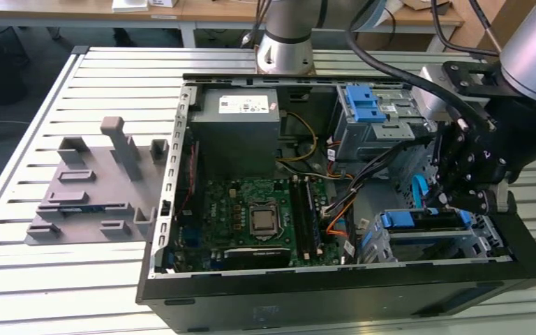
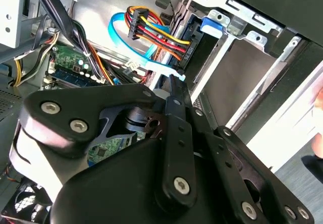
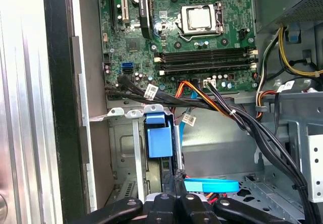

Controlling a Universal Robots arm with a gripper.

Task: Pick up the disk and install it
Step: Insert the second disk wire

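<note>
The disk sits on edge in the lower drive bay at the case's front corner, and its blue carrier end shows in all views (image 1: 407, 220) (image 3: 159, 141) (image 2: 212, 24). My gripper (image 1: 449, 206) hangs over that bay from the exterior view's right. In both wrist views the two black fingers come together to a narrow tip (image 3: 174, 176) (image 2: 174, 85) with nothing seen between them. The tip stands right beside the disk's blue end, and contact cannot be told.
The open computer case (image 1: 170, 209) lies on a slatted table. Inside are the motherboard (image 1: 259, 216), a grey box with a white sticker (image 1: 240, 118), a cage with blue tabs (image 1: 370, 112) and cable bundles (image 3: 222, 108). A flat blue cable (image 3: 209, 186) lies by the fingers. A grey fixture (image 1: 100, 181) stands at the exterior view's left.
</note>
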